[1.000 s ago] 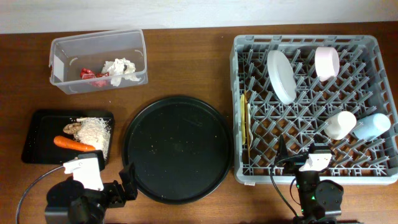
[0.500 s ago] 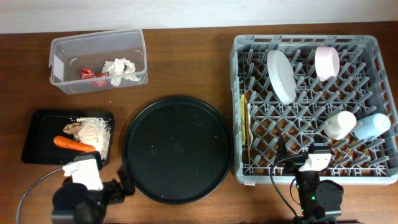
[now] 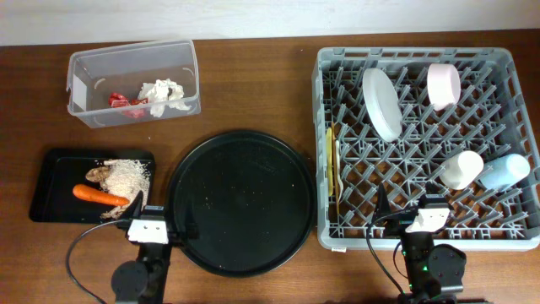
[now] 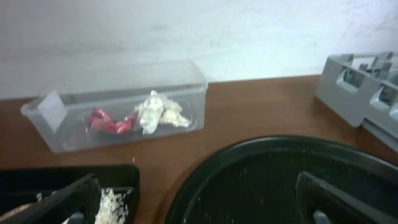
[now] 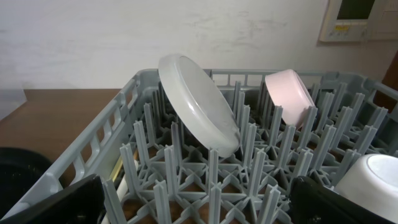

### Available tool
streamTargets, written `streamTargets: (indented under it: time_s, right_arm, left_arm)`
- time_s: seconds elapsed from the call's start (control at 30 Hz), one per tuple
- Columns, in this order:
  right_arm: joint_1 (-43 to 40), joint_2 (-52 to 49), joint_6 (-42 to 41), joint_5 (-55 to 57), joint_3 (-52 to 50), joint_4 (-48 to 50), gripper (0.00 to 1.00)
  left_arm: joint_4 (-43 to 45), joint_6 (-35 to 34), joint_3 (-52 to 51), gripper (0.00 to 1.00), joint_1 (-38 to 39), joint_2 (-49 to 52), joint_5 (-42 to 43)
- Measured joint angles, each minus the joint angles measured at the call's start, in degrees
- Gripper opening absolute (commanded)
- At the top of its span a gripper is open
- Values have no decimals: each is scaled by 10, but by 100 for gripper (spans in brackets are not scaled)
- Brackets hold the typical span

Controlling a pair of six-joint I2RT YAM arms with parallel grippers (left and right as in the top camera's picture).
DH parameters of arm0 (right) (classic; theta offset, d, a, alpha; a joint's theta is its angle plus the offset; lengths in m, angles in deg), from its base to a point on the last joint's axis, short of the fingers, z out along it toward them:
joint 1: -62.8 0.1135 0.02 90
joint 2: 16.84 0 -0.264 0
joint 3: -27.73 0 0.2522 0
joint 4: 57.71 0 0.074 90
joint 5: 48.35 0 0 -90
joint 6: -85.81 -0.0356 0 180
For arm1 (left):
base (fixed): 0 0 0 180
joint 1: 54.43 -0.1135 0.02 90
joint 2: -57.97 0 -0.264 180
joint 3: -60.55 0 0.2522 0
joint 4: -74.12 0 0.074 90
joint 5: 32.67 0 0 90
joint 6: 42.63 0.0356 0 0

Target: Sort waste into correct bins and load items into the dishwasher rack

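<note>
The clear tub (image 3: 93, 114) at the back left holds a white tissue (image 3: 162, 93) and a red wrapper (image 3: 125, 100); both also show in the left wrist view, the tissue (image 4: 158, 112) and the wrapper (image 4: 109, 121). The shallow black tray (image 3: 51, 181) holds the carrot (image 3: 99, 196), rice scraps (image 3: 131, 177) and a brown scrap (image 3: 95, 173). The grey rack (image 3: 413, 53) holds the white dish (image 3: 381, 103), pink cup (image 3: 444, 84), small white cup (image 3: 462, 169), light blue cup (image 3: 506, 171) and chopsticks (image 3: 332, 173). My left gripper (image 4: 199, 208) is open and empty between the black tray and the round tray. My right gripper (image 5: 199, 199) is open and empty over the rack's front edge.
A large round black tray (image 3: 240, 201) with a few crumbs lies in the middle, between the black tray and the rack. Both arm bases sit at the table's front edge. A pale wall runs along the back.
My left arm has swung round and shifted right, and it now faces straight ahead at the round tray's left edge. The right arm has not moved.
</note>
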Motion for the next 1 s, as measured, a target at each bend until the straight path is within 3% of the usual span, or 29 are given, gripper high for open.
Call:
streamTargets:
  time_s: [1.0]
  right_arm:
    - [0,0,0,0,0,0,98]
  left_arm:
    - [-10,10,-7,99,0,-1,-7]
